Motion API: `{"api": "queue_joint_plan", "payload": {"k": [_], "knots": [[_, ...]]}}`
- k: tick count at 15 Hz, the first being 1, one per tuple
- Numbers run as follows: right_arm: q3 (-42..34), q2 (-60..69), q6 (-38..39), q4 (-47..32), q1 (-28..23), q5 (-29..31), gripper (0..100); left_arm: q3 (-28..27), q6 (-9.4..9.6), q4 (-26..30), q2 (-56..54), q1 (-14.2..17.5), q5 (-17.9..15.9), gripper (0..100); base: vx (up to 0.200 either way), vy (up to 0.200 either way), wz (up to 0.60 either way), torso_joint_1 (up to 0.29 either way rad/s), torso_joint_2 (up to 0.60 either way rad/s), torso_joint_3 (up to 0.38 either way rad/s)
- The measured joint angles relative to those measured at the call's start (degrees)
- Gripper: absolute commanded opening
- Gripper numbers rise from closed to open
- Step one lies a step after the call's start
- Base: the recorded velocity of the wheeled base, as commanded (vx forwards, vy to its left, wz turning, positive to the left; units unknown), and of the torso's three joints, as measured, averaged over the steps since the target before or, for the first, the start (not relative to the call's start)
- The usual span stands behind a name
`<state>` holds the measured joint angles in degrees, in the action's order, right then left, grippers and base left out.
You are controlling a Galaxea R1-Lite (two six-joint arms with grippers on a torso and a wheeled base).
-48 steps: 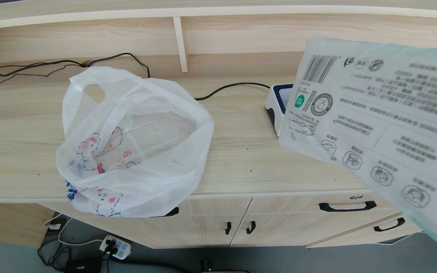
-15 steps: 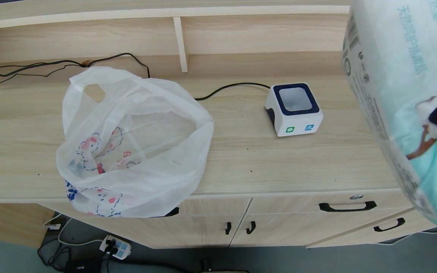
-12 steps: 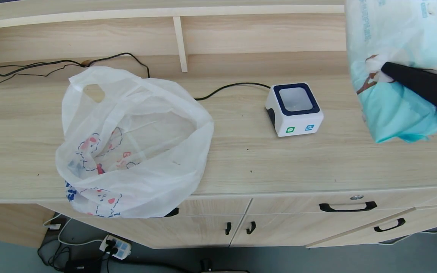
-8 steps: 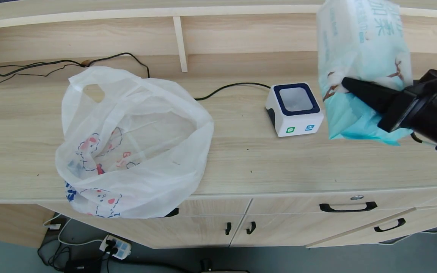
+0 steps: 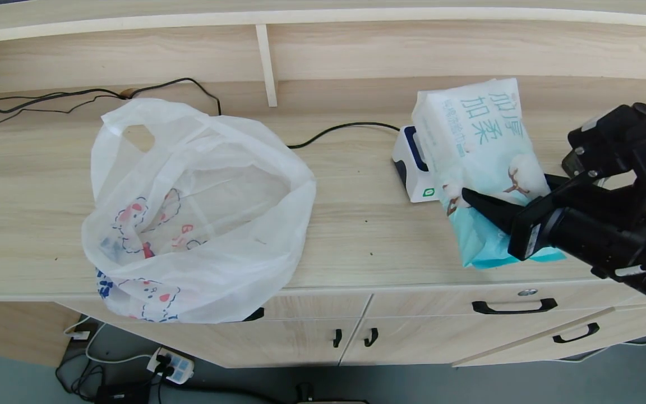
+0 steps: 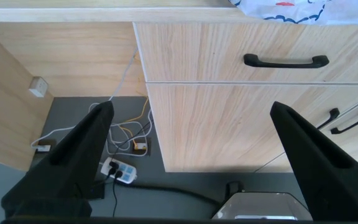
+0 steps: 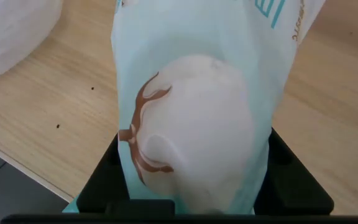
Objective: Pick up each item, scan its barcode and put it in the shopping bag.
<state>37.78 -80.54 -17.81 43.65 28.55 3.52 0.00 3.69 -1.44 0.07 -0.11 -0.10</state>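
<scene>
Head view: right gripper [image 5: 495, 203] clamps soft plastic tissue pack [image 5: 477, 146] over boxy scanner [image 5: 410, 168].

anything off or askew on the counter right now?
Mildly: the tissue pack in the right gripper tilts over the barcode scanner, hiding most of it. The shopping bag slumps past the counter's front edge, covering a drawer handle. Nothing spilled or damaged.

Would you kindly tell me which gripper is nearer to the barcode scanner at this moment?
Right. The right gripper holds the tissue pack right over the scanner; the left gripper hangs open down by the cabinet drawers, well away from it.
</scene>
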Motion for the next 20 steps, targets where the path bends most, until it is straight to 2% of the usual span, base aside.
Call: {"api": "queue_joint_plan", "payload": {"k": [13, 17, 18, 20], "knots": [[-3.35, 0.91, -1.05, 0.13, -1.10, 0.06, 0, 0.00, -0.17, 0.07, 0.00, 0.04, 0.00, 100, 0.000, 0.000, 0.00, 0.000, 0.00, 0.000], [-4.82, 4.97, -3.49, -0.46, -1.57, 0.33, 0, 0.00, -0.79, -0.04, 0.00, 0.09, -0.01, 100, -0.200, 0.200, 0.00, 0.010, 0.00, 0.000], [-5.64, 6.16, -3.78, -0.20, -1.68, 0.28, 0, 0.00, -1.78, -0.04, 0.00, 0.04, -0.01, 100, 0.000, 0.000, 0.00, 0.000, 0.00, 0.000], [-7.02, 7.78, -3.72, -0.50, -2.06, 0.20, 0, 0.00, -1.78, -0.04, 0.00, -0.02, 0.02, 100, 0.000, 0.000, 0.00, 0.000, 0.00, 0.000]]}}
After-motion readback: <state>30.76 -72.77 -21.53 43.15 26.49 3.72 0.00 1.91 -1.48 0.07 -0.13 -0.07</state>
